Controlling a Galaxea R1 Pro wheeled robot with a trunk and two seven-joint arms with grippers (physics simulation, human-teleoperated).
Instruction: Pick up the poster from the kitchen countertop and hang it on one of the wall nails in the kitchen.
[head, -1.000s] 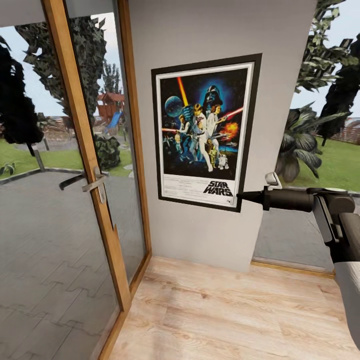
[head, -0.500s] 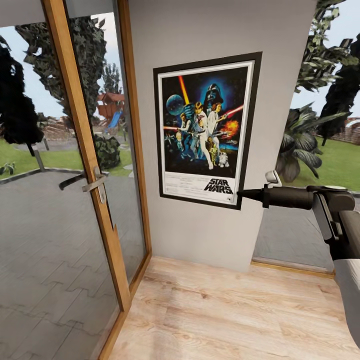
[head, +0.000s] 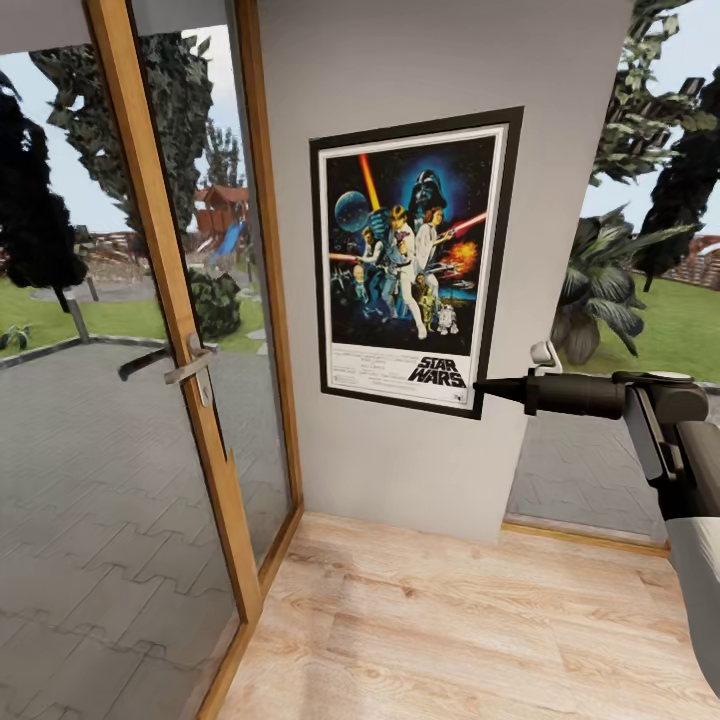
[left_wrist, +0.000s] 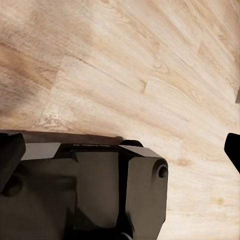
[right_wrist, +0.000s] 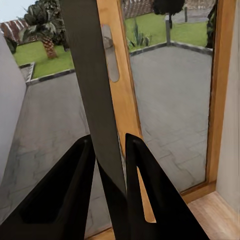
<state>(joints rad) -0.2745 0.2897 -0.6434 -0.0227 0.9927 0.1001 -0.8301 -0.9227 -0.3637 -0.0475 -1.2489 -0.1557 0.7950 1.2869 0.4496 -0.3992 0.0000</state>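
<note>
The framed Star Wars poster (head: 410, 260) stands upright in the air in front of the grey wall pillar (head: 400, 60), well above the floor. My right gripper (head: 478, 386) reaches in from the right and is shut on the poster's lower right corner. In the right wrist view its two dark fingers (right_wrist: 70, 180) pinch the poster's thin black edge (right_wrist: 92, 75), with the right gripper (right_wrist: 107, 142) closed around it. My left gripper (left_wrist: 120, 150) hangs low over the wooden floor, its fingertips (left_wrist: 232, 150) spread wide with nothing held. No wall nail can be made out. The kitchen countertop is out of view.
A wood-framed glass door (head: 170, 300) with a metal lever handle (head: 165, 365) stands just left of the pillar. Right of the pillar, glazing looks out on a paved yard and plants (head: 600, 290). Light wooden floor (head: 450, 620) spreads below.
The poster's left side has shifted slightly to the right in front of the wall, and the right gripper has crept up a little with it. The camera has stayed still.
</note>
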